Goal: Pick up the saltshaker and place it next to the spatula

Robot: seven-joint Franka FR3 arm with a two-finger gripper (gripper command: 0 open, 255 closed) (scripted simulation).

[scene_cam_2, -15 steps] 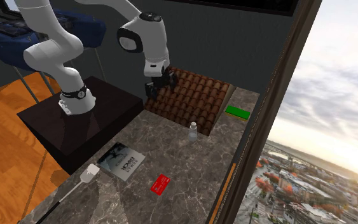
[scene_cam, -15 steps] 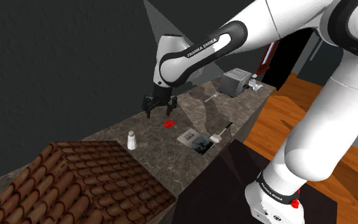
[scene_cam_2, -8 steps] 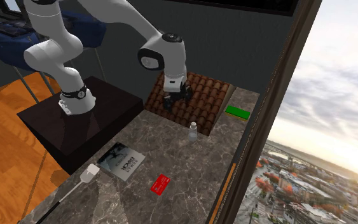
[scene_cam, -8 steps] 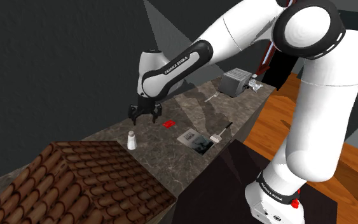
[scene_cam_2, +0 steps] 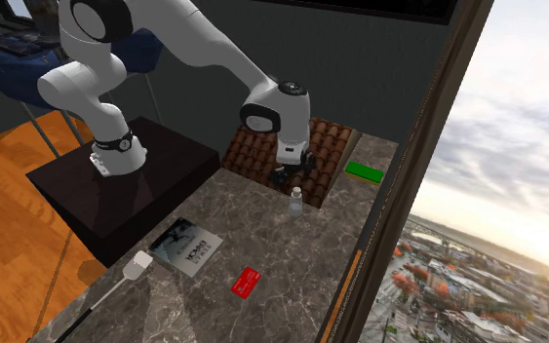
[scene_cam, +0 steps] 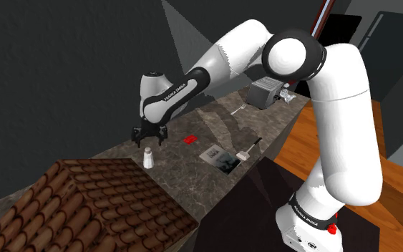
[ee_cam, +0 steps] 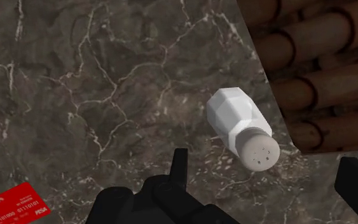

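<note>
A small white saltshaker with a grey perforated cap stands upright on the dark marble counter, close to a brown tiled block. My black gripper hovers open just above it, touching nothing. In the second exterior view the gripper hangs over the saltshaker. From the wrist, the saltshaker lies below and between the spread fingers, untouched. The spatula, white head on a black handle, lies near the counter's front edge, beside a booklet; its head also shows as the spatula.
A brown tiled block rises right beside the shaker. A red card and a dark booklet lie between shaker and spatula. A grey appliance stands at the far end. A green object lies by the window edge.
The arm has swung toward the shoulder view's left and lowered, carrying the open gripper from above the red card to just over the saltshaker. No object has moved.
</note>
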